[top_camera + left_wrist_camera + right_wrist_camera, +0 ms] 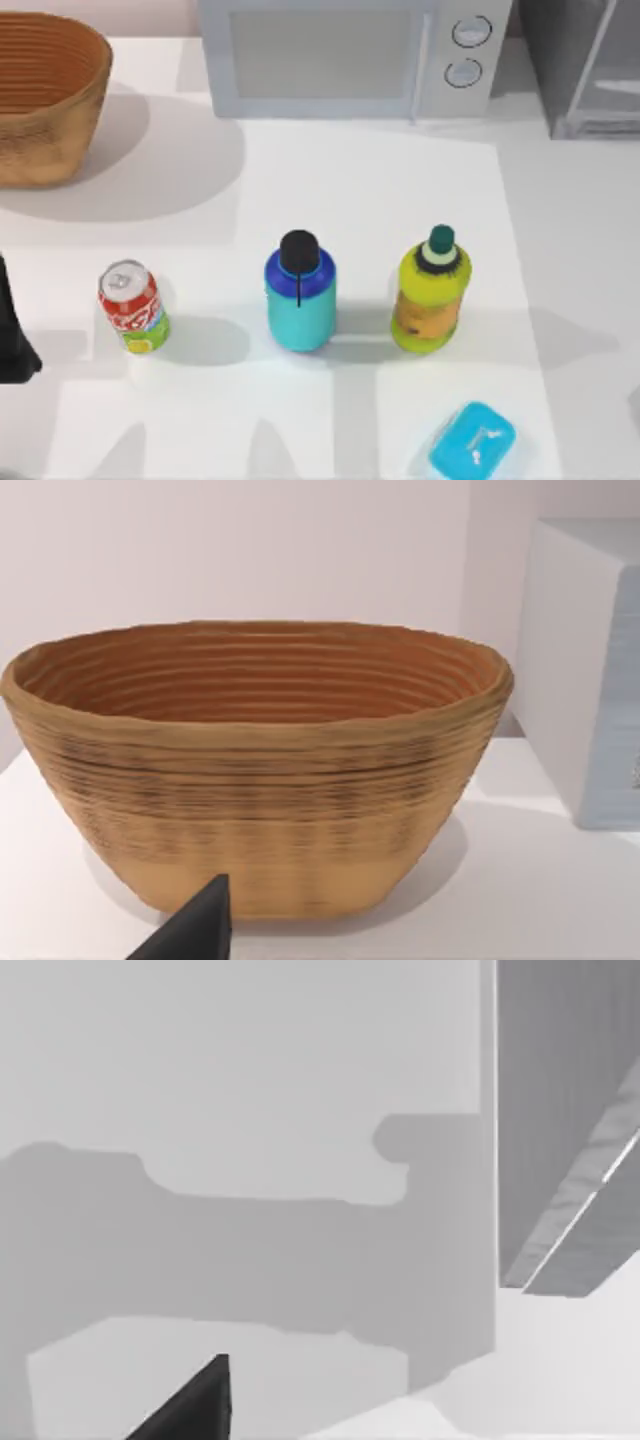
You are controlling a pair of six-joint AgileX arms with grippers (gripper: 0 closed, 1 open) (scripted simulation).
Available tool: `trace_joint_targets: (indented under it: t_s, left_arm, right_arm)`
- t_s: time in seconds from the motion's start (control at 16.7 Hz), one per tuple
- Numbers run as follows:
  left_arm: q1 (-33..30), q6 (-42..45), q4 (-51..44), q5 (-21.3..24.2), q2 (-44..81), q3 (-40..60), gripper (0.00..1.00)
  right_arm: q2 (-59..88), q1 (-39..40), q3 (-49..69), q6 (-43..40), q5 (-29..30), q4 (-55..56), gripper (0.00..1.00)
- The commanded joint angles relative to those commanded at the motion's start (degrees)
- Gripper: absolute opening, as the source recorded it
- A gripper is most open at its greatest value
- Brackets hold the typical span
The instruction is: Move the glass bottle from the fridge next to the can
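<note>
Left gripper [15,340] parked left, fingers unclear; blue bottle [300,292] between can [133,307], yellow-green bottle [431,292].

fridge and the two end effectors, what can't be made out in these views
- Fridge, top view: cut off by the top and right edges, so its interior is not visible.
- Left end effector, left wrist view: one dark tip at the bottom edge; open or shut unclear.
- Right end effector, right wrist view: likewise cut by the bottom edge.

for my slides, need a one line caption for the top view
Blue bottle stands on the table between the can and a yellow-green bottle.
</note>
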Motion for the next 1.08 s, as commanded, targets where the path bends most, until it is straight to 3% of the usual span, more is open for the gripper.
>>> trace_joint_targets:
  t_s: [0.24,0.42,0.9,1.08]
  left_arm:
    - [0.0,0.0,0.0,0.0,0.0,0.0,1.00]
    - [0.0,0.0,0.0,0.0,0.0,0.0,1.00]
    - [0.0,0.0,0.0,0.0,0.0,0.0,1.00]
    - [0.0,0.0,0.0,0.0,0.0,0.0,1.00]
  right_arm:
    - [16.9,-13.1,4.7,-17.6,-6.4,-0.2,1.00]
    - [23.4,-17.6,6.6,-24.6,-8.9,-0.3,1.00]
    - [24.6,-18.2,6.9,-26.3,-9.5,-0.2,1.00]
    - [24.8,-15.7,6.9,-22.8,-9.1,3.2,1.00]
